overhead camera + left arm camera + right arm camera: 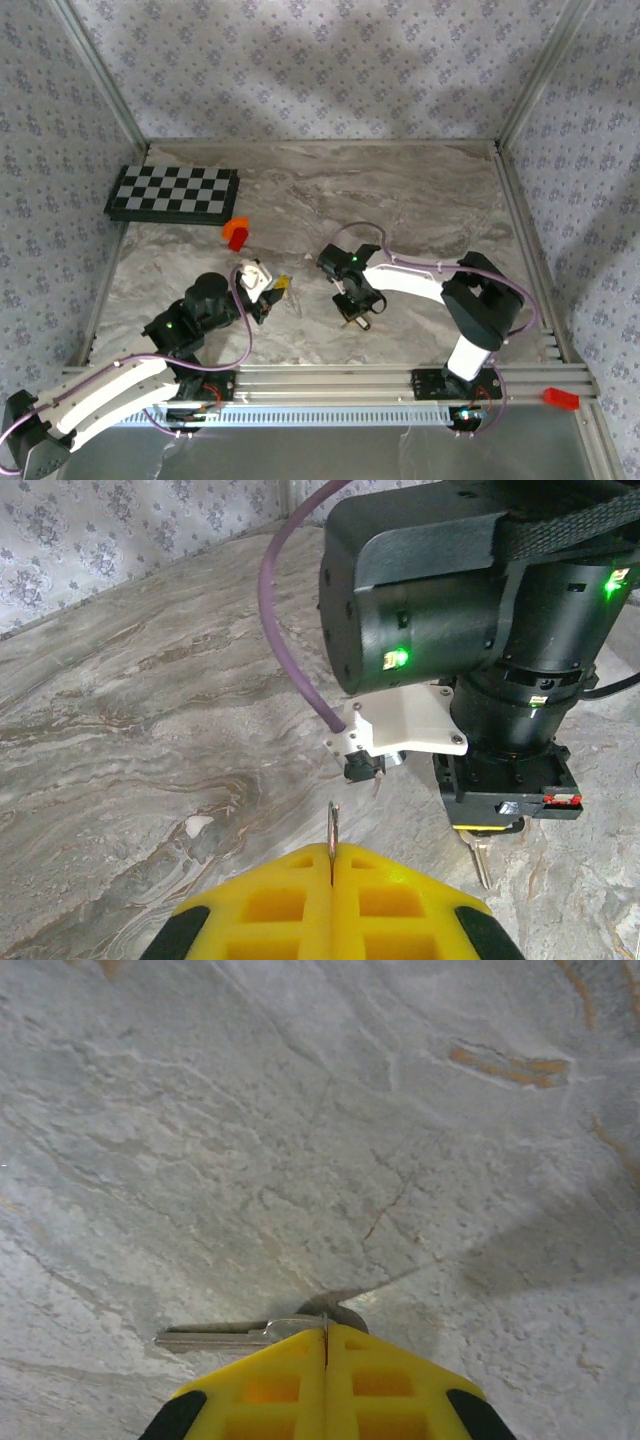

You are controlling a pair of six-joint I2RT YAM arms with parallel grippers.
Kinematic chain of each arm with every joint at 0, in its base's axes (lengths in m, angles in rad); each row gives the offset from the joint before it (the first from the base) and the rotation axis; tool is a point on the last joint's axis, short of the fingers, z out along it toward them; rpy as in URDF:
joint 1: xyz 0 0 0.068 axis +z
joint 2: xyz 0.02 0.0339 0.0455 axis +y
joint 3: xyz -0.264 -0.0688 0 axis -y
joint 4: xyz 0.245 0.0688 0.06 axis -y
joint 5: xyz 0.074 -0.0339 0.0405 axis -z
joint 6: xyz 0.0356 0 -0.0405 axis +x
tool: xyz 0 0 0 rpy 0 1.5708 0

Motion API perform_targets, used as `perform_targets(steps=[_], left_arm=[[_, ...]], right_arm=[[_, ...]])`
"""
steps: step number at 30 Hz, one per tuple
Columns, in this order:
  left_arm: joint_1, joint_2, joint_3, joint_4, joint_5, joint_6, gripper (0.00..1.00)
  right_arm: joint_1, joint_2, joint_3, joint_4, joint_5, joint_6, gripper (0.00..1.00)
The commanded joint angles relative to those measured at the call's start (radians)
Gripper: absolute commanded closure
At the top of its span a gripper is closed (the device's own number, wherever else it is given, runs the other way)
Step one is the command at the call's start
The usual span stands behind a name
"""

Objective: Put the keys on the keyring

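In the right wrist view my right gripper [326, 1335] is shut on the head of a key [215, 1338]. Its silver blade points left, low over the marble table [300, 1110]. In the left wrist view my left gripper [332, 858] is shut on the keyring [332, 825], a thin metal loop seen edge-on that sticks up between the yellow fingertips. The right gripper [490, 820] hangs just beyond it to the right, with the key's blade [482, 862] pointing down from it. From above, the left gripper [278, 288] and right gripper [355, 316] stand close together near the table's middle front.
An orange-red block [237, 233] lies behind the left gripper. A black-and-white checkered board [172, 193] sits at the back left. Patterned walls close in the table on three sides, and a metal rail [330, 382] runs along the front edge.
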Motion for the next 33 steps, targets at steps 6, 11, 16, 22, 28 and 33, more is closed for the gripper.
perform_targets(steps=[6,11,16,22,28,33], left_arm=[[-0.012,-0.028,-0.015,0.027,-0.023,0.019,1.00],[-0.015,-0.048,-0.024,0.022,-0.025,0.019,1.00],[-0.019,-0.060,-0.024,0.020,-0.028,0.020,1.00],[-0.019,-0.059,-0.022,0.024,-0.026,0.022,1.00],[-0.019,-0.052,-0.014,0.027,-0.021,0.022,1.00],[-0.019,-0.045,-0.009,0.030,-0.017,0.022,1.00]], right_arm=[[-0.001,0.038,0.075,-0.235,-0.011,-0.034,1.00],[-0.005,0.062,0.073,-0.206,-0.050,-0.036,1.00],[-0.005,0.090,0.072,-0.189,-0.056,-0.051,1.00],[-0.015,0.084,0.066,-0.173,-0.064,-0.053,0.99],[-0.024,0.029,0.054,-0.140,-0.044,-0.031,0.79],[-0.038,-0.074,-0.001,-0.070,-0.053,0.019,0.60]])
